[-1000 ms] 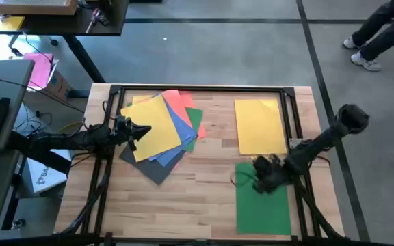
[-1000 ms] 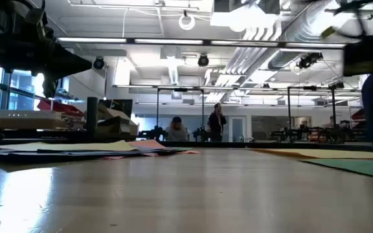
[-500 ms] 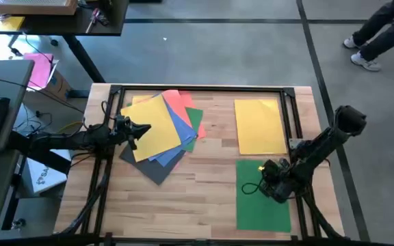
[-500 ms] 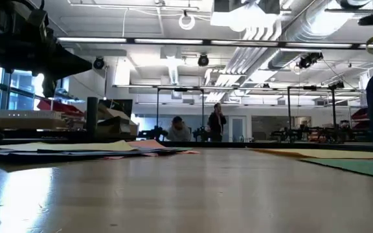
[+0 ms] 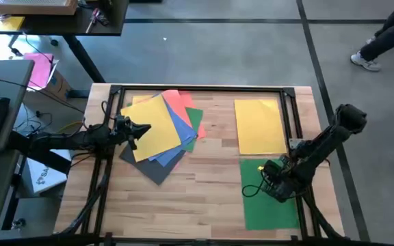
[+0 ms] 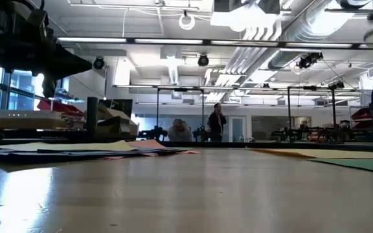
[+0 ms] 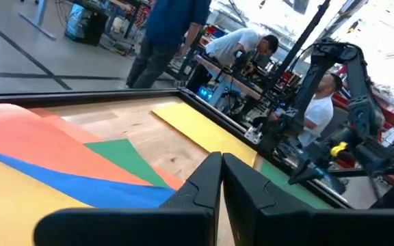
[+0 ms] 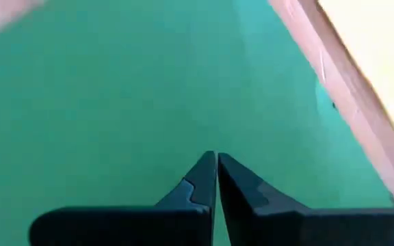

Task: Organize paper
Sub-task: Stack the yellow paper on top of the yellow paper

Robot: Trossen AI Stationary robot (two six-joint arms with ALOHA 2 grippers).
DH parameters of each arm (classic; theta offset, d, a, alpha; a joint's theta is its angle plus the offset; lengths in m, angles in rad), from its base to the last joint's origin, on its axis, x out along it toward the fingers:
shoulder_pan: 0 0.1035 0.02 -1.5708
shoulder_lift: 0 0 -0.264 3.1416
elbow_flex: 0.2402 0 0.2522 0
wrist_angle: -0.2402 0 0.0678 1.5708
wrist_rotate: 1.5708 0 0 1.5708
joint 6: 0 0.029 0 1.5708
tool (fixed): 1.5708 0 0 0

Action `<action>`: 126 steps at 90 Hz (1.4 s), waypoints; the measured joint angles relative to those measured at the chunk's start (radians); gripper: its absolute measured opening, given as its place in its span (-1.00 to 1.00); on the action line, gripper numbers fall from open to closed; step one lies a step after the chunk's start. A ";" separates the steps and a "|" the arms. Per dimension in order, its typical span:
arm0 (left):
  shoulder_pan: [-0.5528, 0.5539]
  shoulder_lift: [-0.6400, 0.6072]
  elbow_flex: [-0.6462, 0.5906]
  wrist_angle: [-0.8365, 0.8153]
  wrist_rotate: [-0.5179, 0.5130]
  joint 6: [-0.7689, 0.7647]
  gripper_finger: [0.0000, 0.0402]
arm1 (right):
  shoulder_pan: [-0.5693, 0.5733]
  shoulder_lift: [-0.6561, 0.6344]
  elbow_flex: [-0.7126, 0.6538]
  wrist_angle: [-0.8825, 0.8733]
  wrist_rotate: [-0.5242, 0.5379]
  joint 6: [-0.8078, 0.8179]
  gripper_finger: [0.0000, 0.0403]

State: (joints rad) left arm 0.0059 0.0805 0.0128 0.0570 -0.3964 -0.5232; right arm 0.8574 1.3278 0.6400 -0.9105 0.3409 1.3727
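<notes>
Two thin sheets lie apart from the fanned pile of coloured paper sheets [image 5: 161, 133] on the wooden counter [image 5: 204, 198]: a yellow sheet [image 5: 260, 126] and, just nearer, a green sheet [image 5: 269, 205], seemingly sorted singly. The right claw [image 8: 216, 179], fingers closed and empty, presses the green sheet. The left claw [image 7: 221, 179], closed too, waits at the pile's edge.

— Fanned pile of paper [image 5: 161, 133]: yellow on top, then blue, orange-red, green, dark grey lowest.
— Separate yellow sheet [image 5: 259, 126], and a green sheet [image 5: 269, 205] nearer.
— Light wood-grain table [image 5: 204, 198], black frame.
— Dark right gripper [image 5: 273, 182] with a yellow-green fleck, possibly a label.
</notes>
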 joint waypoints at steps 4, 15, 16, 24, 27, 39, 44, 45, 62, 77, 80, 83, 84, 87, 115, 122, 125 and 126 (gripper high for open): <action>0.000 0.000 0.000 0.000 0.001 0.000 -1.00 | 0.000 0.000 0.031 -0.038 0.032 -0.017 -1.00; 0.000 0.000 0.000 0.000 0.001 0.000 -1.00 | -0.021 0.000 0.104 0.007 0.199 -0.106 -1.00; 0.000 0.000 0.000 0.000 0.001 0.000 -1.00 | -0.026 0.000 0.108 0.017 0.218 -0.122 -1.00; 0.000 0.000 0.000 0.000 0.001 0.001 -1.00 | -0.093 0.000 0.123 0.152 0.333 -0.284 -1.00; 0.000 0.000 0.000 0.000 0.001 0.001 -1.00 | -0.136 0.000 0.124 0.208 0.347 -0.352 -0.99; 0.000 0.000 0.000 0.000 0.009 0.001 -1.00 | -0.371 0.019 0.124 0.473 0.263 -0.658 -0.84; 0.000 0.000 0.000 -0.001 0.022 0.001 -1.00 | -0.471 0.043 0.124 0.614 0.225 -0.780 -0.73; 0.000 0.000 0.000 -0.001 0.022 0.001 -1.00 | -0.491 0.048 0.124 0.645 0.217 -0.801 -0.71; 0.000 0.000 0.000 -0.005 0.058 0.000 -1.00 | -0.804 0.219 0.142 1.147 -0.186 -0.991 -0.35; 0.000 0.000 0.000 -0.007 0.087 0.000 -1.00 | -0.910 0.483 0.377 1.114 -0.374 -1.005 -0.09; 0.000 0.000 0.000 -0.008 0.096 -0.001 -1.00 | -0.917 0.541 0.448 1.058 -0.383 -1.014 -0.04; 0.000 0.000 0.000 -0.010 0.109 -0.008 -1.00 | -0.923 0.596 0.520 0.995 -0.387 -1.016 0.00; 0.000 0.000 0.000 -0.011 0.114 -0.011 -1.00 | -0.926 0.612 0.544 0.975 -0.388 -1.017 0.02; 0.000 0.000 0.000 -0.013 0.131 -0.021 -1.00 | -0.934 0.662 0.614 0.909 -0.390 -1.019 0.06; 0.000 0.043 0.000 -0.043 0.318 -0.153 -1.00 | -1.027 0.969 1.061 0.553 -0.527 -0.988 0.11; 0.000 0.110 0.000 -0.044 0.317 -0.184 -1.00 | -1.036 1.000 1.114 0.525 -0.540 -0.972 0.06; 0.000 0.147 0.000 -0.044 0.316 -0.198 -1.00 | -1.041 1.012 1.130 0.519 -0.556 -0.967 0.04; 0.000 0.159 0.000 -0.044 0.316 -0.202 -1.00 | -1.042 1.015 1.134 0.518 -0.564 -0.963 0.03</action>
State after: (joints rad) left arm 0.0059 0.2391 0.0128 0.0129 -0.0802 -0.7251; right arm -0.1850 2.3433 1.7743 -0.3922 -0.2231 0.4094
